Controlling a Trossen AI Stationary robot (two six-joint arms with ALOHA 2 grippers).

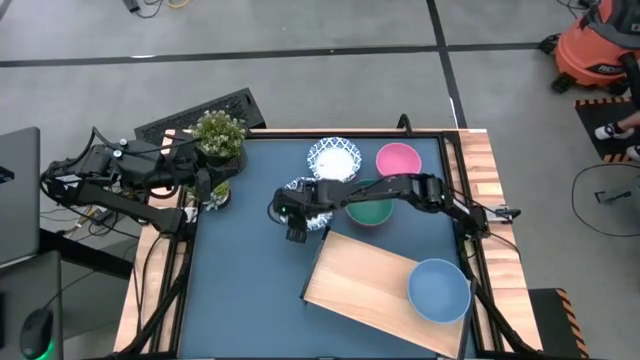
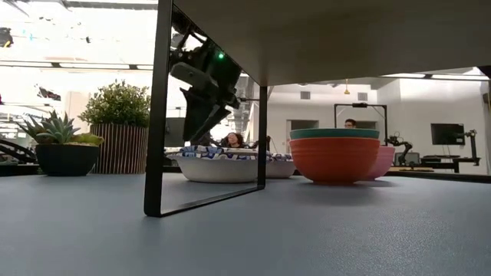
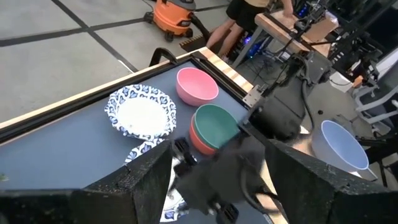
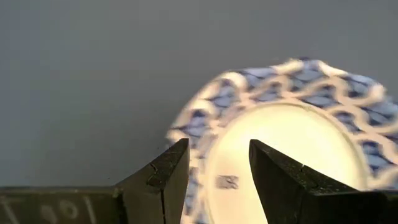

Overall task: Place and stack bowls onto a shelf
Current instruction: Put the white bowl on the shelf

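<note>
My right gripper (image 1: 294, 222) hangs open just above a white bowl with a blue patterned rim (image 4: 292, 130), which sits on the dark blue table left of centre. In the right wrist view its fingers stand over the bowl's near rim; in the low view the gripper (image 2: 192, 134) is clear of the bowl (image 2: 219, 167). A second patterned bowl (image 1: 333, 158) and a pink bowl (image 1: 398, 160) rest behind it. A teal bowl (image 1: 370, 207) sits nested in a red one (image 2: 334, 161). A blue bowl (image 1: 438, 290) stands on the pale wooden shelf (image 1: 360, 285). My left gripper (image 3: 217, 152) waits open at the table's left edge.
A potted plant (image 1: 218, 135) and a smaller succulent (image 1: 218, 195) stand at the table's far left corner, close to my left arm. The shelf rests on black metal legs (image 2: 157, 115). People sit in the room beyond the table. Bare tabletop lies at the near left.
</note>
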